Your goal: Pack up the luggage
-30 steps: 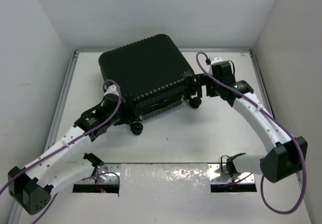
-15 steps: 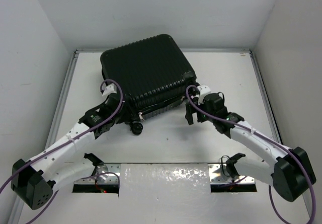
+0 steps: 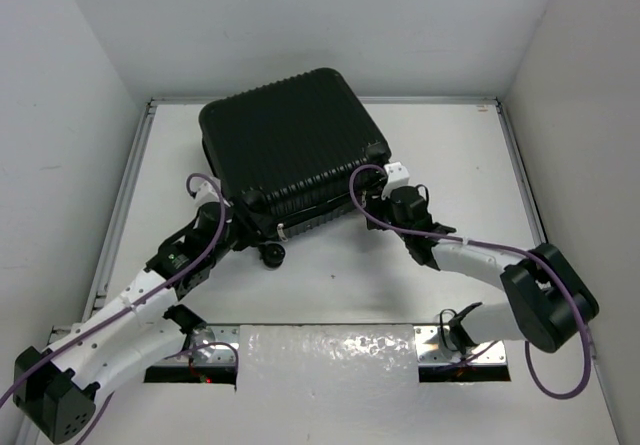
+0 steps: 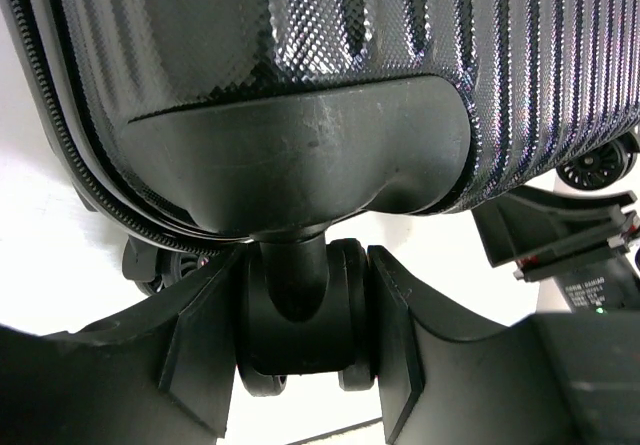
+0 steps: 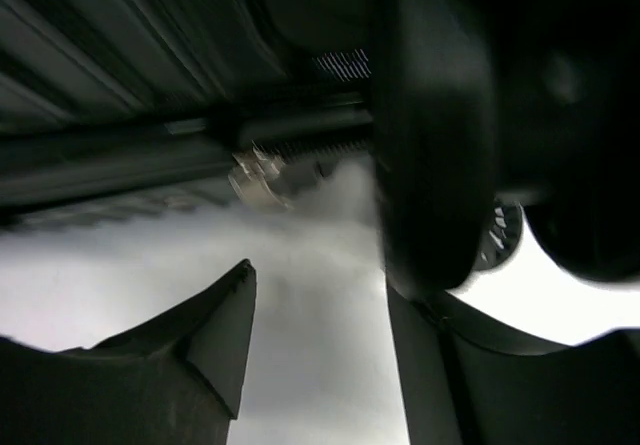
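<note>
Left end effector [image 4: 305,265] clamps a wheel [image 4: 300,335] at 7 o'clock of the luggage [image 3: 290,140]. Right end effector [image 5: 318,285], at 4 o'clock, stands half-wide, gripping nothing.

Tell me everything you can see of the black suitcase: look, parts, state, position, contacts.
The suitcase is a black hard shell, ribbed, with a textured, slightly glossy surface. It lies flat and closed on the white table, turned at an angle, with a zip seam running along its side. Small black wheels sit at its near corners. The left gripper is clamped on one caster wheel at the near left corner. The right gripper, open, is at the near right corner beside another wheel.
</note>
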You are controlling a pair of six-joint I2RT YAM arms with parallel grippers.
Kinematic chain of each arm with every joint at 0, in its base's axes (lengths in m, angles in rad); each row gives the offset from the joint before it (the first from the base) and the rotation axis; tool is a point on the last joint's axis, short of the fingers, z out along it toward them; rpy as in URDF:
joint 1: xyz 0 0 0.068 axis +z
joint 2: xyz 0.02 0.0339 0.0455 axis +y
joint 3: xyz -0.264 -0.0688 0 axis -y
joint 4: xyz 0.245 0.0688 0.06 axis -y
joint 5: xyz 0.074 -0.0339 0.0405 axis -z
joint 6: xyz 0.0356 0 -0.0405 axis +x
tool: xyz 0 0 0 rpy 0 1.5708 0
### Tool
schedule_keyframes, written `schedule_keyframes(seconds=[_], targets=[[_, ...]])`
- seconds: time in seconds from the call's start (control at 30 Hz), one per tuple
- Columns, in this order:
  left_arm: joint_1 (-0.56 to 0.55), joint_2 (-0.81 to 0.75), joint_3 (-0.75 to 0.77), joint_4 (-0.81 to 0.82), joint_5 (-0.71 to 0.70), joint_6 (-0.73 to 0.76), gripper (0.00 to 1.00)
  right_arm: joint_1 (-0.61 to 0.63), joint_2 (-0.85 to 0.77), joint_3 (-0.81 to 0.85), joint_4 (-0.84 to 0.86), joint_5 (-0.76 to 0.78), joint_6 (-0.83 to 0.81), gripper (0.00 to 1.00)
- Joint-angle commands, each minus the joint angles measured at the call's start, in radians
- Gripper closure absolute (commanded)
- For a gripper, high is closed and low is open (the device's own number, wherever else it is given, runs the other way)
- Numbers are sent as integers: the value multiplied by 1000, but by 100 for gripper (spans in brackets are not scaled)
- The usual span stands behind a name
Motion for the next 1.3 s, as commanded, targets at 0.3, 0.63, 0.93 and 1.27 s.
schedule_keyframes(seconds=[0.3, 0.63, 0.93, 1.27], targets=[[-24, 11, 10, 87, 95, 15, 100, 11, 132, 74, 338, 5, -26, 54], [-25, -12, 9, 53, 86, 33, 100, 13, 184, 68, 522, 81, -43, 82], [-24, -36, 1, 46, 69, 27, 100, 11, 201, 18, 646, 119, -48, 100], [-24, -64, 6, -7, 19, 24, 100, -68, 218, -5, 643, 216, -64, 100]])
